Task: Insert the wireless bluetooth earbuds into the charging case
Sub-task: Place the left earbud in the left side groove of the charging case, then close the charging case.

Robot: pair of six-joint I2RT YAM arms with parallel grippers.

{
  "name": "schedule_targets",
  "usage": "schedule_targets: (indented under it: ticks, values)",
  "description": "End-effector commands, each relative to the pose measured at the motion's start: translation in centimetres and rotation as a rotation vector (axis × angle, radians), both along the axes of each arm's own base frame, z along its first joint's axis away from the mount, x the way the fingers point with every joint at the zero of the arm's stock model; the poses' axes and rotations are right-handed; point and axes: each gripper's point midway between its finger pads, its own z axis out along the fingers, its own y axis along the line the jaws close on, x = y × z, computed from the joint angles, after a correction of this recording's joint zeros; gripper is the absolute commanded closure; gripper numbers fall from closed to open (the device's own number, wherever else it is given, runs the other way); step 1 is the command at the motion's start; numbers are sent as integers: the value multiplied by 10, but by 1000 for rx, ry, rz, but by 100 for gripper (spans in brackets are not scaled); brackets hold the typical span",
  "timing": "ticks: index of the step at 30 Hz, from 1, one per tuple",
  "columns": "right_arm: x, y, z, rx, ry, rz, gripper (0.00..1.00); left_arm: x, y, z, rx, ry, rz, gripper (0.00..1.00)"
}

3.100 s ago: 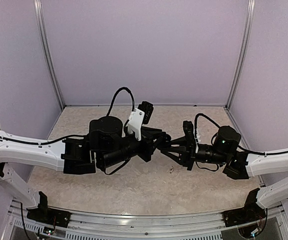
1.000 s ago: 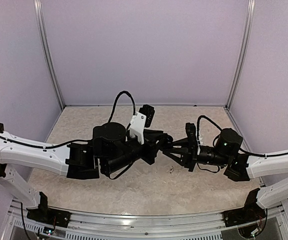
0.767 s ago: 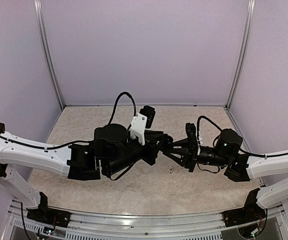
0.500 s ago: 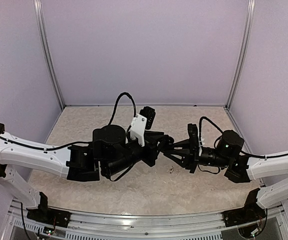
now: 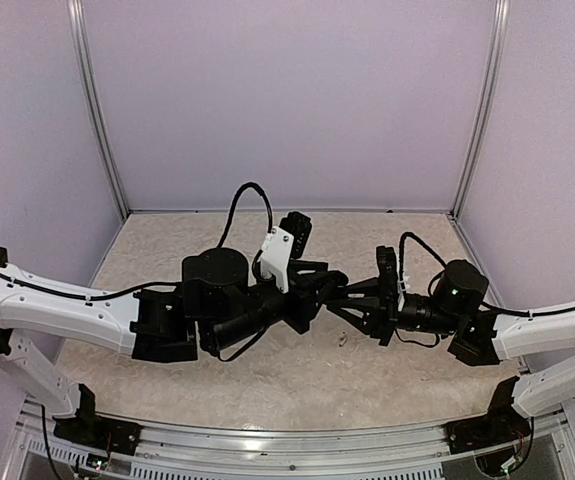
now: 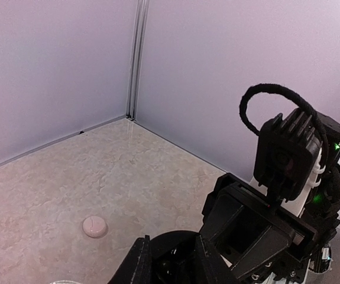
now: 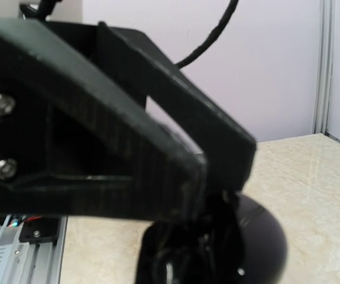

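Now, at the jaws: in the left wrist view the left gripper (image 6: 172,245) has its two fingers (image 6: 139,265) standing apart, with a dark rounded body (image 6: 168,257) in the gap between them. Whether the fingers press on that body or stand clear of it, I cannot tell. The right gripper (image 5: 335,294) comes in tip to tip against the left gripper, its jaws drawn together. Whether they pinch anything is hidden, because a blurred black frame (image 7: 99,130) close to the lens covers much of the right wrist view. Both grippers hang above the table (image 5: 267,385), pointing at each other.

One tiny pale earbud (image 5: 342,340) lies on the table, just nearer the arm bases than the left gripper and touching neither arm. In the wrist view a white puck (image 6: 94,226) lies flat on the table, to the left of the left gripper, beyond it and well apart from it.

Against three seconds ago, the spot where the tips meet has hardly shifted. The right arm's wrist camera (image 5: 388,278) and round joint (image 5: 461,283) now sit a little farther from the left gripper. The left arm's own round joint (image 5: 213,272) has dropped toward the bases. The pale earbud lies where it lay.
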Motion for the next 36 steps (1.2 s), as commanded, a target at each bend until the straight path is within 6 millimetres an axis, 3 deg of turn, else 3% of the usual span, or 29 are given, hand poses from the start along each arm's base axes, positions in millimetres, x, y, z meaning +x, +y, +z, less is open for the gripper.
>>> schedule_targets:
  ticks: [1, 12, 21, 30, 36]
  values:
    - [-13, -8, 48, 146, -128, 25, 100, -2, 3, -32, 115, 24, -26, 71]
    - [-10, -7, 27, 114, -94, 8, 100, -3, 6, 24, 54, -37, -57, 48]
    - [-10, -7, 22, 92, -90, 9, 100, -5, 29, 59, -47, -20, -137, 44]
    - [-24, -3, 12, -7, -141, 94, 100, -7, 68, 48, 0, -32, -244, 42]
    - [-40, 1, 1, -61, -110, 209, 100, -18, 68, 24, 145, -68, -292, 43]
